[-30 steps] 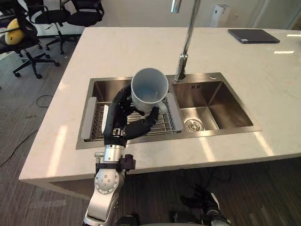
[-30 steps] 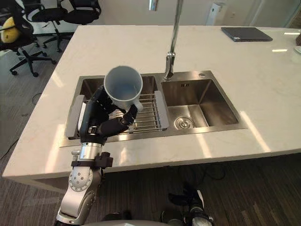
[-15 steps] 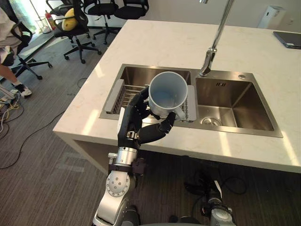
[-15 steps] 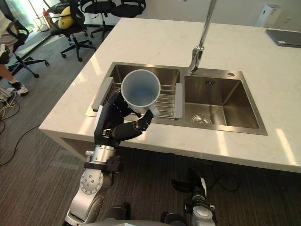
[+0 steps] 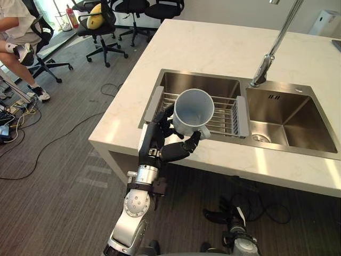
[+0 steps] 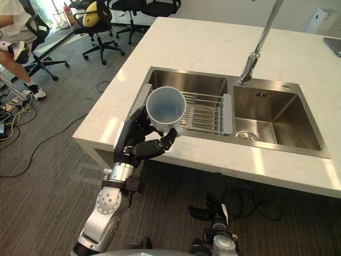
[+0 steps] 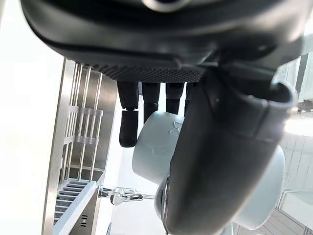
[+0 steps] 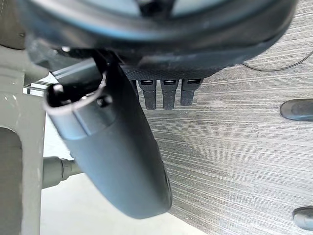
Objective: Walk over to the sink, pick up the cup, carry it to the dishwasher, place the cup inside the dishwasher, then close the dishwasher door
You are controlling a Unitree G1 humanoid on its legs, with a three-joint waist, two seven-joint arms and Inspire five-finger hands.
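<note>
Left hand (image 5: 160,145) curled round the cup (image 5: 193,109) above the white counter (image 5: 213,48) edge by the sink (image 5: 290,125); grey carpet (image 5: 58,176), office chairs (image 5: 104,24) behind. Right hand (image 8: 112,142) looks relaxed, I think.

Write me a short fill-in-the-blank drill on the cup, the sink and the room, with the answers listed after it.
1. The hand that holds the cup is the robot's ____.
2. Seen through its mouth, the cup is ____ inside.
3. The wire rack lies in the ____ basin of the sink.
4. The soft thing on the office chair is ____ in colour.

Missing words: left; empty; left; yellow
</note>
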